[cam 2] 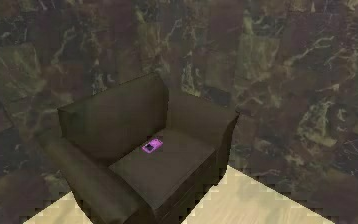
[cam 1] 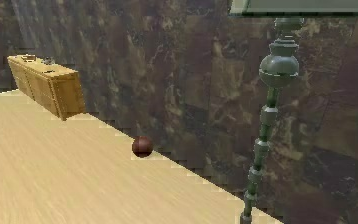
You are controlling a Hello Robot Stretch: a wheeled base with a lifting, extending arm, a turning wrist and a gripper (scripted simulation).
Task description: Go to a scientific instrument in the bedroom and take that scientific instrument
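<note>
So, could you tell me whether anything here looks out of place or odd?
Two small things look left about: a dark red ball lies on the bare floor near the wall, and a small flat purple object lies on the seat of the dark armchair. Nothing looks spilled, tipped or damaged.

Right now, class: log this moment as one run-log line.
forward: wooden chest, red ball, floor lamp | arm side: armchair, purple item on seat

Small dark blob (cam 1: 45, 64) atop wooden dresser (cam 1: 59, 92) against the wall, too small to identify
</note>
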